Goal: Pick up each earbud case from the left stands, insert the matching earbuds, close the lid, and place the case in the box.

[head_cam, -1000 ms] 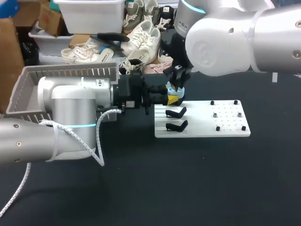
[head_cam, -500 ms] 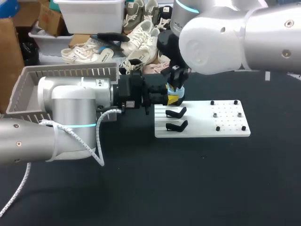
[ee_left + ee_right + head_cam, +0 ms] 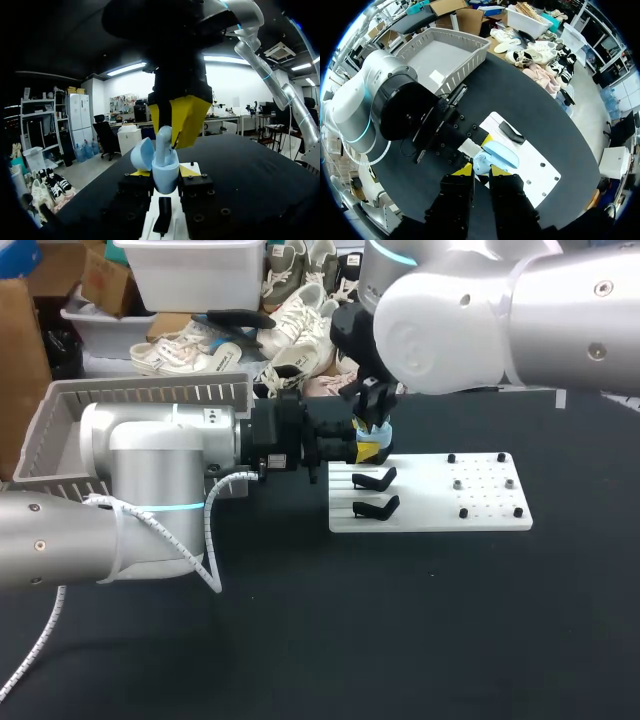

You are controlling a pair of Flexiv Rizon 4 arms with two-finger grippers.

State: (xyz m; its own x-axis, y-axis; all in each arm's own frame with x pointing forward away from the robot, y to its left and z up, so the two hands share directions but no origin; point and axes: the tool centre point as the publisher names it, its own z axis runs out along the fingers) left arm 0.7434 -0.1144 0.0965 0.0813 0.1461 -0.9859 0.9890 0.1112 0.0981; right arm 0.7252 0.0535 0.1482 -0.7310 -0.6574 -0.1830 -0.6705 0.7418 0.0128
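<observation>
A light blue earbud case (image 3: 371, 432) with its lid open is held over the back left corner of the white stand board (image 3: 480, 515). My left gripper (image 3: 366, 452) comes in level from the left and is shut on the case body (image 3: 166, 176). The lid (image 3: 142, 153) tilts back to one side. My right gripper (image 3: 376, 420) points straight down onto the case and is shut on a light blue earbud (image 3: 164, 139), whose stem stands in the case's opening. In the right wrist view the case (image 3: 496, 154) lies just ahead of the right gripper (image 3: 481, 172).
Two empty black stands (image 3: 375, 478) (image 3: 376, 507) sit on the board's left part. Several black pegs and small studs (image 3: 484, 482) stand on its right part. A grey slatted basket (image 3: 60, 405) stands at the back left, behind my left arm.
My right arm has shifted a little to the left above the case, its gripper still down on it. The left arm and the case have not moved.
</observation>
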